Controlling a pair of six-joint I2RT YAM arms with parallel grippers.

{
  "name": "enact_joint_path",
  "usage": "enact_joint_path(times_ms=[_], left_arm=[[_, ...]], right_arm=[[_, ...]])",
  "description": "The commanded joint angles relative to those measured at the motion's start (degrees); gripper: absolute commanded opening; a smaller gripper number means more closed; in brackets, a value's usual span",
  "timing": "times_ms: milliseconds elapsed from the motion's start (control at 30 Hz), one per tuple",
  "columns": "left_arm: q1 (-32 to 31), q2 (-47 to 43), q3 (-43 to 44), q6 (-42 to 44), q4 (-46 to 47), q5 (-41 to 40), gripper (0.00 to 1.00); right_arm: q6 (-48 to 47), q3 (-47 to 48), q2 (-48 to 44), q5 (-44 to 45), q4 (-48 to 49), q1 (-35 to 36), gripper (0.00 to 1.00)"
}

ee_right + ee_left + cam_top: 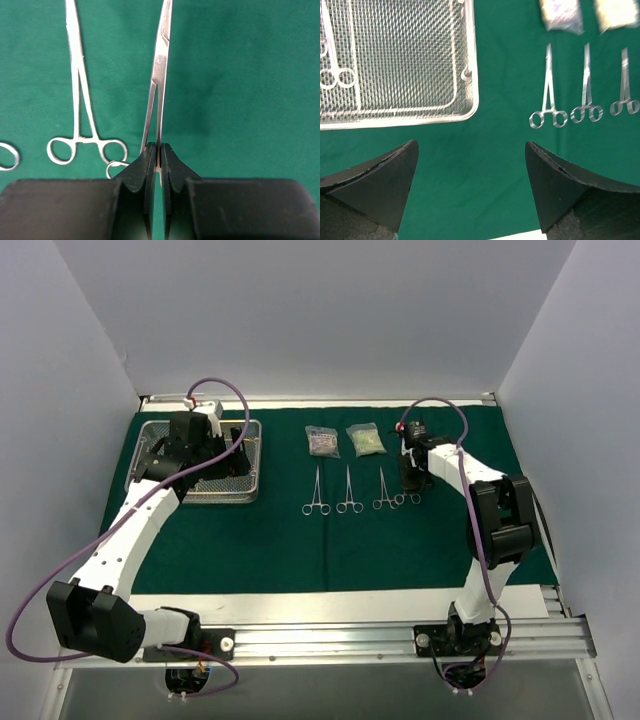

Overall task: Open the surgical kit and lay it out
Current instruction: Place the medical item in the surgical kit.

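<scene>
- Fingers [142, 170] of the right gripper [159, 150] are pressed together. They pinch a thin steel clamp [159, 75] just above its rings.
- This held clamp points away from the arms. Of all the clamps, it is the one farthest from the wire tray [258, 462]. I cannot tell if it touches the cloth.
- Just beside it, on the tray's side, three more clamps [348, 492] lie in a row on the green cloth [300, 550]. They do not touch each other, and their rings face the arms.
- One small clear pouch [322, 441] and a second pouch [366, 440] lie past the tips of that row. They are also off to the right of the tray.
- The left gripper [471, 143] hangs above the tray. Its fingers are spread wide and hold nothing.
- Inside the tray, at the side away from the row, at least two more instruments lie on the mesh.
- The tray itself sits flat on the cloth.
</scene>
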Motion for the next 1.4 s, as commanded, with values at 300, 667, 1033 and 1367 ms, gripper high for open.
enact_joint_path(times_ms=[300, 667, 1033, 1367], left_arm=[[-0.11, -2.38, -2.60, 2.22, -2.10, -0.85, 0.96], [-0.29, -2.38, -2.16, 3.19, -2.89, -1.11, 0.96], [-0.29, -2.47, -2.51, 3.19, -2.98, -0.67, 0.96], [-0.29, -2.82, -3.21, 3.28, -2.98, -1.11, 0.96]], right_arm=[[-3.59, 1.86, 3.24, 1.48, 0.32, -2.08, 0.00], [-5.17, 0.36, 4.65, 1.22, 1.38, -2.08, 0.00], [-4.21, -2.45, 4.21, 2.27, 1.56, -2.52, 0.04], [-2.01, -2.98, 3.51, 2.89, 0.50, -2.78, 0.13]])
